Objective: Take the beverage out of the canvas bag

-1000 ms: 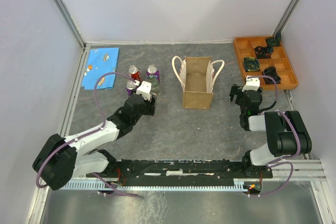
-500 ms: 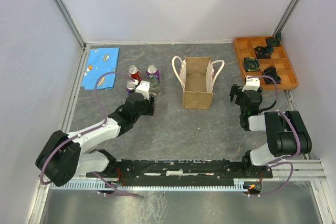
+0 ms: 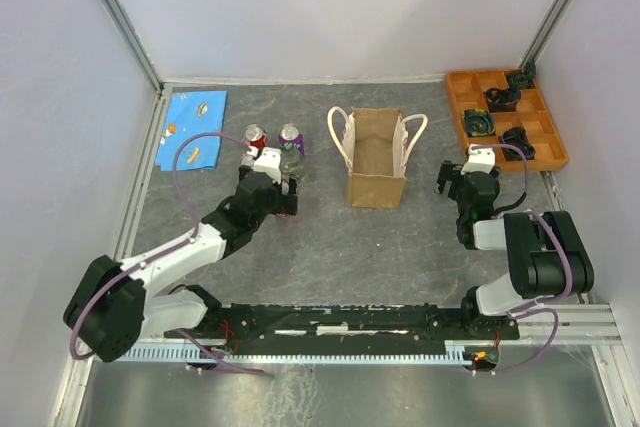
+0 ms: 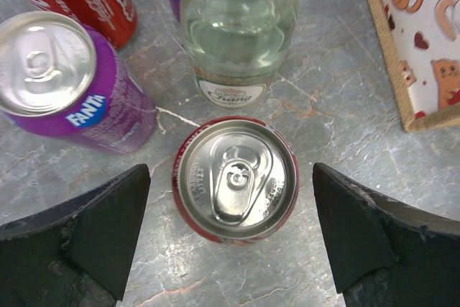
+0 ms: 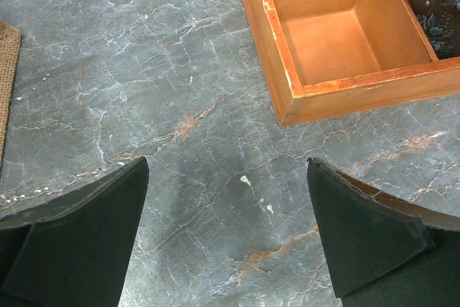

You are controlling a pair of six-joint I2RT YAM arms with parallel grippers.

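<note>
Between the left jaws, held apart, a red can (image 4: 236, 179) is seen upright on the bench (image 4: 327, 124): rigid, slick, thin-walled; best gripped across its sidewall. Right jaws also apart.

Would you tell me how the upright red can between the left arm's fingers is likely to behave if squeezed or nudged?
Its tab looks unopened, so the red can is probably full, heavy and stiff. Its smooth round wall may slip between the flat fingers. A nudge could knock it into the glass bottle close beside it.
</note>
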